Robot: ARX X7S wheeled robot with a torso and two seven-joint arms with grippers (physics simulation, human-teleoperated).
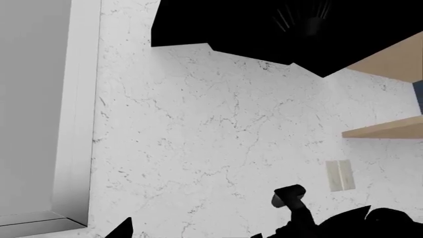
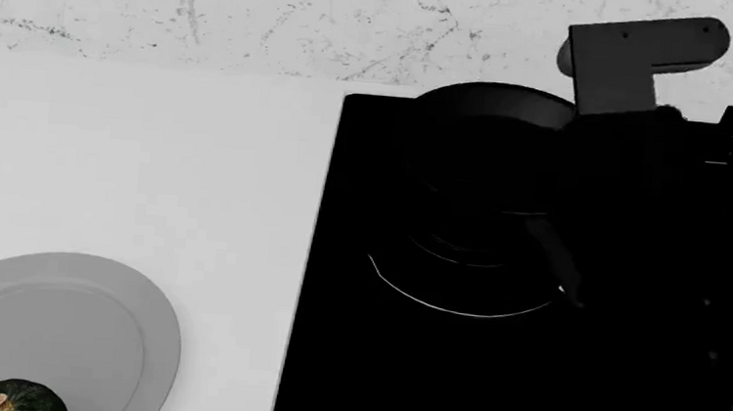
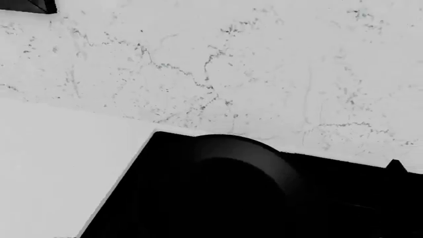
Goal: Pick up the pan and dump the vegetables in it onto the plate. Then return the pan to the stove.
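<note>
The black pan (image 2: 489, 142) sits on the back left burner of the black stove (image 2: 366, 382), its handle (image 2: 553, 262) pointing toward me. It fills the lower part of the right wrist view (image 3: 238, 163). The dark green squash (image 2: 13, 400) lies on the light grey plate (image 2: 69, 329) at the front left of the counter. My right arm (image 2: 640, 55) hangs over the stove just right of the pan; its jaws are lost against the black. My left gripper (image 1: 191, 235) is out of the head view, open and empty, facing the marble wall.
White counter (image 2: 135, 158) lies between plate and stove, with a marble wall (image 2: 225, 8) behind. The left wrist view shows a black range hood (image 1: 278, 29), a wooden shelf (image 1: 387, 129), a wall outlet (image 1: 340, 175) and a grey cabinet side (image 1: 36, 109).
</note>
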